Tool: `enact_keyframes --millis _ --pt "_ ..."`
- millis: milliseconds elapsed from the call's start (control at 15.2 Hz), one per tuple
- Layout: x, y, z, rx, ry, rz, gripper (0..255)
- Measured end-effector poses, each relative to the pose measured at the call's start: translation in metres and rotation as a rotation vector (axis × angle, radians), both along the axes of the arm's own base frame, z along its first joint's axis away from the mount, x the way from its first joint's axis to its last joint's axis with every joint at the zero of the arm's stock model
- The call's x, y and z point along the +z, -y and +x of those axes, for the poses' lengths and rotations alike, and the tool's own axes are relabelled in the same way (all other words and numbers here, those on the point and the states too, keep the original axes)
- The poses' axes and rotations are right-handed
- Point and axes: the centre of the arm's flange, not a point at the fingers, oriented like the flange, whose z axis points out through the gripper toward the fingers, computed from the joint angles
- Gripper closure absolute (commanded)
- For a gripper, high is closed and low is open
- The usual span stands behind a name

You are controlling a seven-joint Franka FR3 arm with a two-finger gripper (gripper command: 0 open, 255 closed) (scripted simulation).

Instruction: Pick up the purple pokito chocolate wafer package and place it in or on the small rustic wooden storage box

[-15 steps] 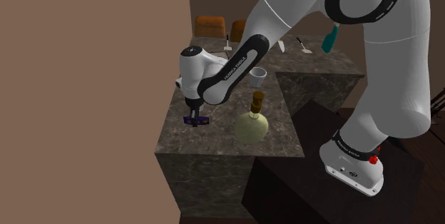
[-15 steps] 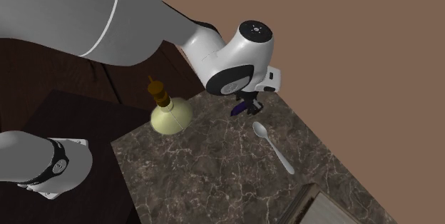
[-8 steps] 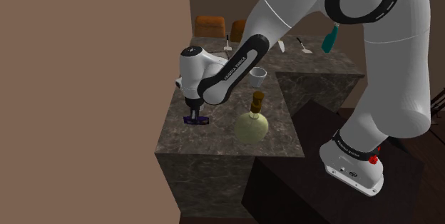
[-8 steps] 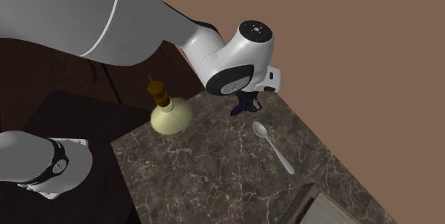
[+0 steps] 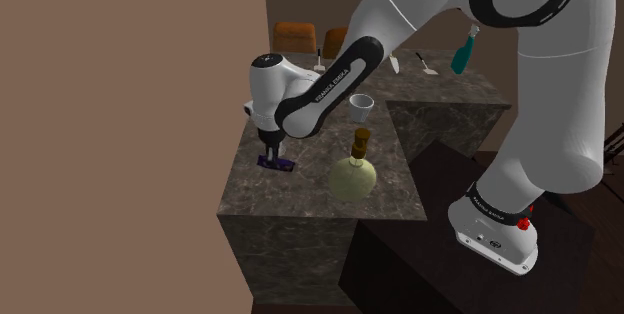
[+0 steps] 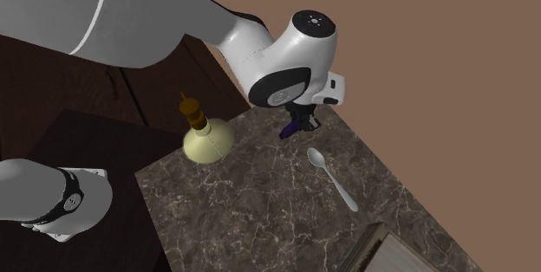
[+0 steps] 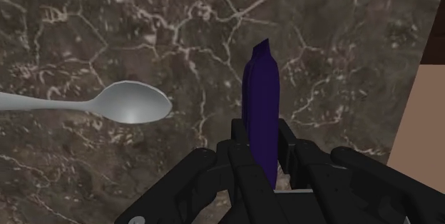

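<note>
I see a deep purple package [image 7: 260,101], black gripper [image 7: 264,151], silver-grey spoon [image 7: 132,103], dark brown countertop [image 7: 142,16] veined white, brown-topped pale yellow bottle [image 6: 205,143].

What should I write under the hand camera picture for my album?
Black gripper clasping a purple wafer package over the marble-patterned counter, spoon nearby.

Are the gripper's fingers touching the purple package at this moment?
Touching. In the wrist view the gripper clasps the purple package between its two black fingers, with no gap on either side.

Left of centre, a purple package [image 5: 283,164] is shown directly beneath the black gripper [image 5: 272,154], against the marble counter [image 5: 300,207]; a yellowish flask [image 5: 353,176] stands right of it.
</note>
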Motion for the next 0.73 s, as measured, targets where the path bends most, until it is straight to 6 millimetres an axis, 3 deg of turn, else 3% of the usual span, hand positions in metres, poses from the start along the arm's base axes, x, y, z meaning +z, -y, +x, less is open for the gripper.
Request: enact_keyframes --millis 726 --pt "0.057 0.002 0.000 0.000 0.000 0.000 255"
